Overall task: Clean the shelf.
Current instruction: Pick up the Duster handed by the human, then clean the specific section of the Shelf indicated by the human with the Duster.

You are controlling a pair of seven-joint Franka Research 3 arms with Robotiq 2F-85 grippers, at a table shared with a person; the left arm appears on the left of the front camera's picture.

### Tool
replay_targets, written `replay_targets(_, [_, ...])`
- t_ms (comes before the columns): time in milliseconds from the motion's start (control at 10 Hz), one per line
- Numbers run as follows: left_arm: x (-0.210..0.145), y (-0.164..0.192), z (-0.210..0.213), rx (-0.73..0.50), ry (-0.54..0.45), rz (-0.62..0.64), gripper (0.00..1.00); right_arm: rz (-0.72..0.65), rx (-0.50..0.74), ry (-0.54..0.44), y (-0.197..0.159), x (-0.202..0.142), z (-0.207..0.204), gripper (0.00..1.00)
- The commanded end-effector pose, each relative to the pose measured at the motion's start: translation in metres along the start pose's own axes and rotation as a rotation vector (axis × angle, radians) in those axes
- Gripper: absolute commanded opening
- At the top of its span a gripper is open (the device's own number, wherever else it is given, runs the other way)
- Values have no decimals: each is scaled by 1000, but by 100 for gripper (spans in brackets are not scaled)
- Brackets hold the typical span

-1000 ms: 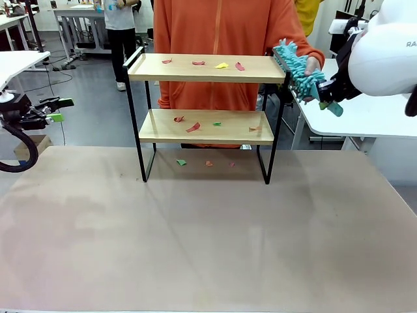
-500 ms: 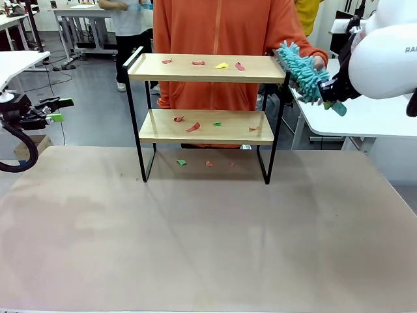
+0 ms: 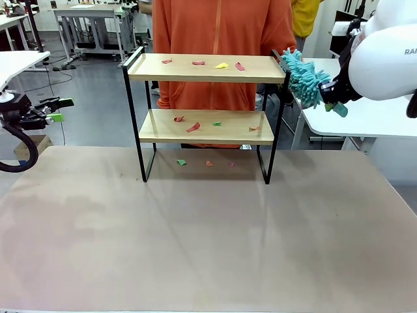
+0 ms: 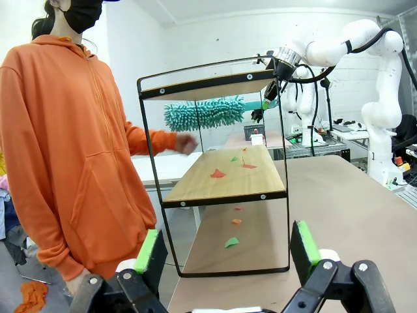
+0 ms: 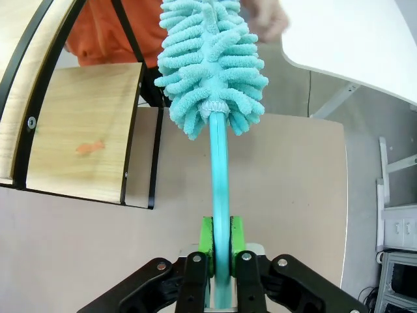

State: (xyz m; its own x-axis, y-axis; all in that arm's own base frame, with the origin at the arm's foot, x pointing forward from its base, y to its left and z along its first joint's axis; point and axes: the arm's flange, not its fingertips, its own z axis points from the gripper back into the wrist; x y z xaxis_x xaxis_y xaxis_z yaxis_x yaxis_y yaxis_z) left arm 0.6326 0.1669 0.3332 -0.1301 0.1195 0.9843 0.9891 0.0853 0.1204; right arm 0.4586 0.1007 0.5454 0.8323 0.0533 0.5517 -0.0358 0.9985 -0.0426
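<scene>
Two boards make up the shelf (image 3: pixel 195 73), which stands on the far middle of the table (image 3: pixel 195 248), right in front of a person in an orange hoodie (image 3: pixel 221 26). Four small scraps (image 3: pixel 198 63) lie on the top board: three red and one yellow. Four more lie on the lower board, one of them green. Another three sit on the table under the shelf, one green and two reddish. The right gripper (image 5: pixel 220 238) is clamped on the handle of one teal duster (image 3: pixel 305 75), whose fluffy head is just beside the right end rail of the top board. The left gripper (image 4: pixel 225 251) hangs off the table's left side, well apart from the shelf. Its two green-padded fingers are spread wide with nothing between them.
</scene>
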Motion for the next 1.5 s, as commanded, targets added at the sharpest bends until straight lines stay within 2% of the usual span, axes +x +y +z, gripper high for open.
replay_targets(0, [1,0,0,-1,4,-15,100,1,0,-7,0,1,2,0])
replay_targets(1100, [1,0,0,-1,4,-15,100,1,0,-7,0,1,2,0])
replay_targets(1200, [1,0,0,-1,4,-15,100,0,0,0,0,0,0,13])
replay_targets(1400, [1,0,0,-1,4,-15,100,74,-11,18,-34,3,14,13])
